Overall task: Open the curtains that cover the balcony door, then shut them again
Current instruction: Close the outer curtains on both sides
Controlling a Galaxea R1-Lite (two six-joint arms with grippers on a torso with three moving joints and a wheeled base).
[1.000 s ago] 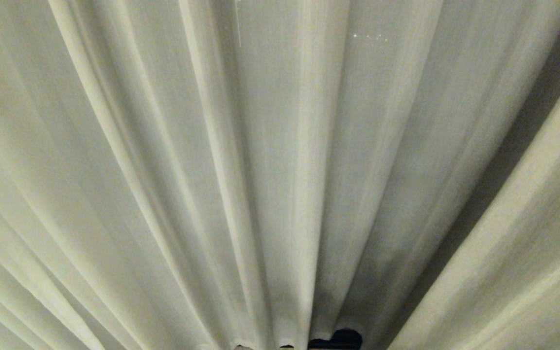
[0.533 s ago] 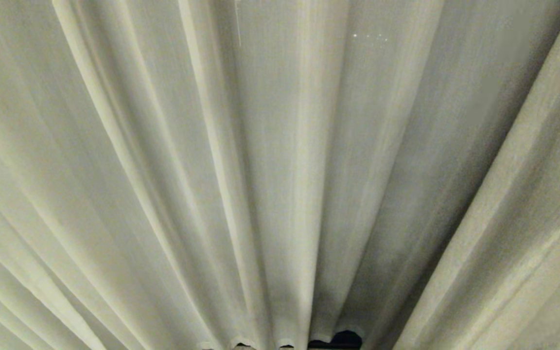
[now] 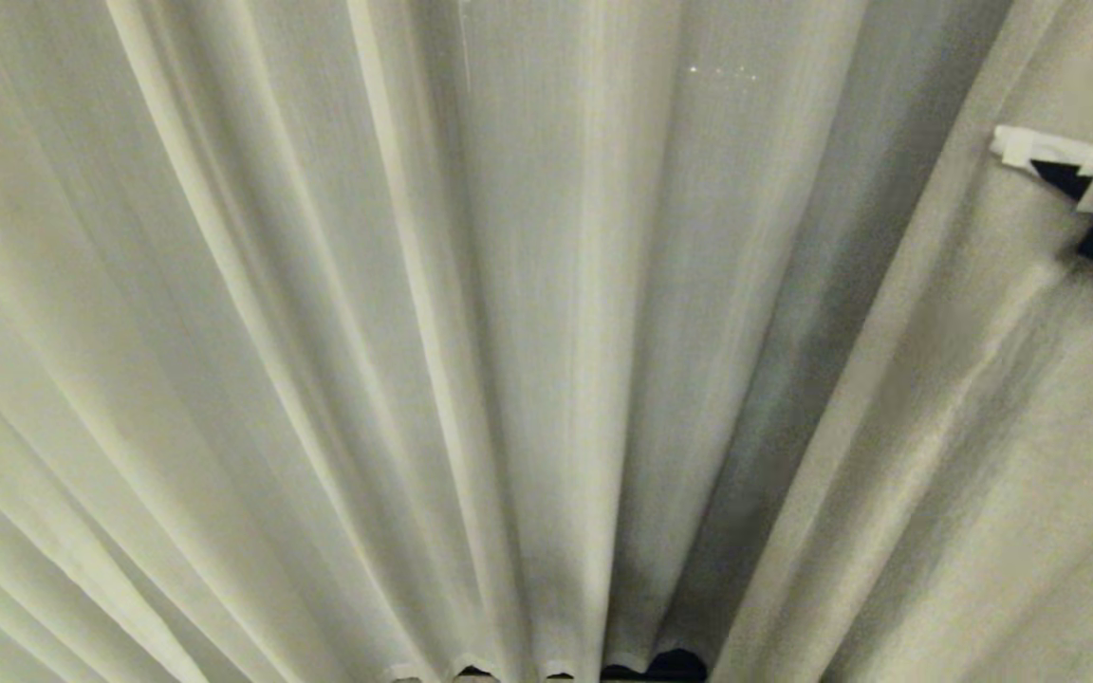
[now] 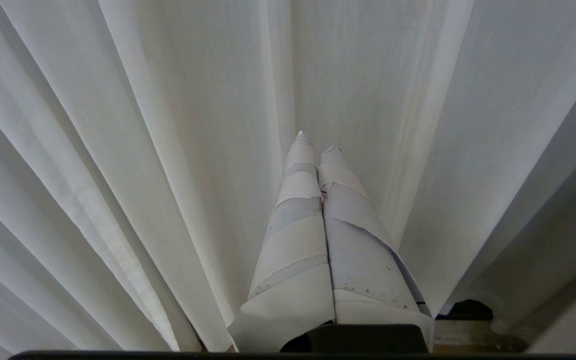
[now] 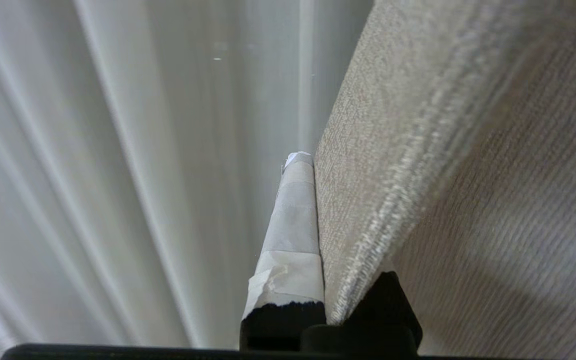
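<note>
The right gripper sits at the upper right edge of the head view, its white-taped fingers pinched on the hemmed edge of the right curtain panel. In the right wrist view 1 taped finger lies flat against the near face of that hem, with the fabric passing between it and the hidden partner finger. Judged state: clenched on cloth.

Key relation: the gripped panel runs from lower centre to upper right of the head view, so its long axis is the vertical drop of the hem, and the gripper grasps it from the side, across that axis. The left curtain panel fills the left and centre of that view. A shaded fold lies between the 2 panels; no glass or frame of the balcony door shows, so the door is fully covered and hidden behind the fabric.

The left gripper appears only in the left wrist view, at frame centre, fingers pressed together on nothing, tips pointing at the pleats; contact with the cloth cannot be confirmed. The right arm is clearly the one placed for the pull.

Materials: finely woven cream cloth, coarse ribbed weave visible near the hem, long soft pleats, scalloped lower edge at bottom centre. Limp fabric will likely bunch rather than slide as 1 sheet.
</note>
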